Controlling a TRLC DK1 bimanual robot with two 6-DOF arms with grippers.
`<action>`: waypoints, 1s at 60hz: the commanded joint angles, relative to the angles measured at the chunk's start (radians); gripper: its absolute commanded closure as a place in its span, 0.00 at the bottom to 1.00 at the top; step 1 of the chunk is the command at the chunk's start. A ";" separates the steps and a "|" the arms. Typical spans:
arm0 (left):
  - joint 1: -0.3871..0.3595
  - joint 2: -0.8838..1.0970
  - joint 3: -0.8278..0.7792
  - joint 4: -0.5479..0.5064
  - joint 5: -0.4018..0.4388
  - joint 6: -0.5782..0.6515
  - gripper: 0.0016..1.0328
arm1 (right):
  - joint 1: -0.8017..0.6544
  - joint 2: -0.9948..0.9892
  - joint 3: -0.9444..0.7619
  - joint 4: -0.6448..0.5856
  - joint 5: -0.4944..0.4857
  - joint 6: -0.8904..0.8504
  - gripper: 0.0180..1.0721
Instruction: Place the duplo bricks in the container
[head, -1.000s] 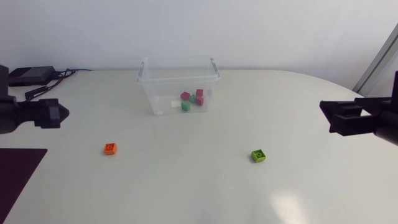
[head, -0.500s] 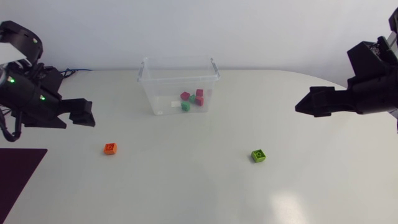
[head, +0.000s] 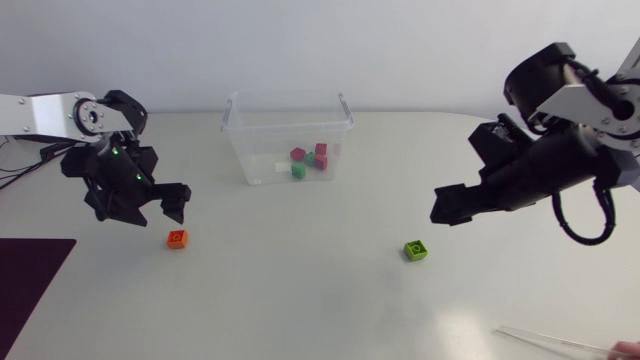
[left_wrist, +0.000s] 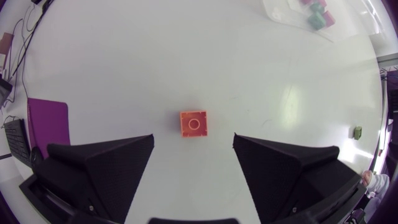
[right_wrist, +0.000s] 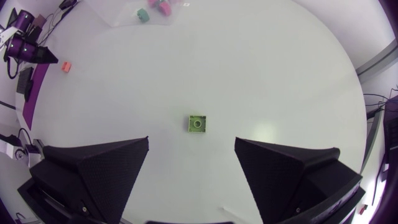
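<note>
An orange brick lies on the white table, left of centre. My left gripper hangs just above and behind it, open; in the left wrist view the brick sits just ahead of the gap between the fingers. A green brick lies right of centre. My right gripper hovers open a little to its right, with the brick ahead of its fingers. The clear container at the back holds several pink and green bricks.
A purple mat lies at the table's front left corner, beside my left gripper. A thin clear strip shows at the front right edge. Bare table lies between the two loose bricks and in front of the container.
Both arms have swung in from the side edges toward the middle and dropped: the left one now over the orange brick, the right one near the green brick. The bricks have not moved.
</note>
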 joint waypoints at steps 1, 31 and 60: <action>-0.019 0.078 0.040 0.010 -0.009 -0.046 0.19 | 0.027 0.037 -0.049 0.023 0.015 0.028 0.05; -0.022 0.253 0.054 0.063 -0.056 -0.118 0.73 | 0.083 0.203 -0.119 0.150 0.078 0.033 0.05; -0.149 -0.003 -0.012 0.188 -0.047 -0.080 0.85 | 0.062 0.397 -0.099 0.293 0.187 0.043 0.05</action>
